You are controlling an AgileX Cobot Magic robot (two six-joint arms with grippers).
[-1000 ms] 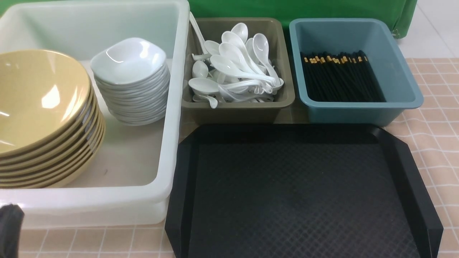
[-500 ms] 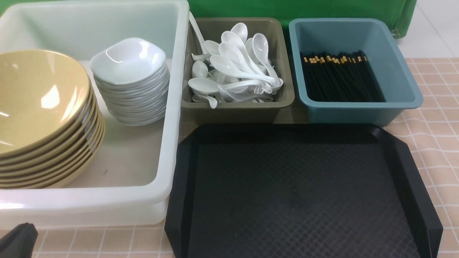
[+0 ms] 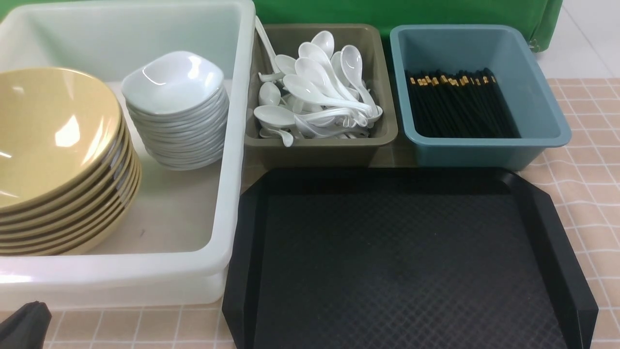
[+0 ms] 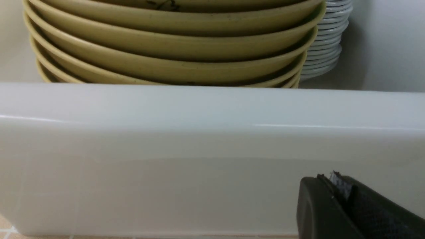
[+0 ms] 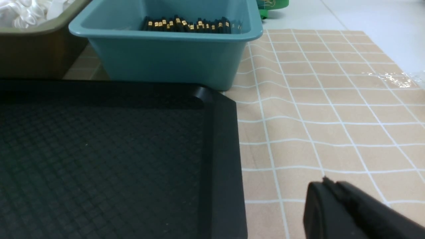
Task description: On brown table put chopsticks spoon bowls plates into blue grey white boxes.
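Note:
The yellow bowls point(image 3: 53, 145) are stacked in the white tub point(image 3: 232, 145), beside a stack of white plates point(image 3: 177, 111). White spoons point(image 3: 315, 92) fill the olive-grey box point(image 3: 319, 152). Black chopsticks point(image 3: 460, 106) lie in the blue box point(image 3: 484, 152). My left gripper point(image 3: 26, 322) is shut and empty, low in front of the tub's near wall point(image 4: 199, 159); it also shows in the left wrist view point(image 4: 332, 181). My right gripper point(image 5: 327, 184) is slightly open and empty above the brown table point(image 5: 315, 109), right of the tray, out of the front view.
A black textured tray point(image 3: 402, 261) lies in front of the grey and blue boxes, with nothing on it. A green cloth point(image 3: 397, 12) hangs behind the boxes. The table's cloth runs on to the right point(image 3: 591, 145).
My left gripper dropped from beside the tub's near wall to the lower left corner of the front view, then held still. Nothing else moved.

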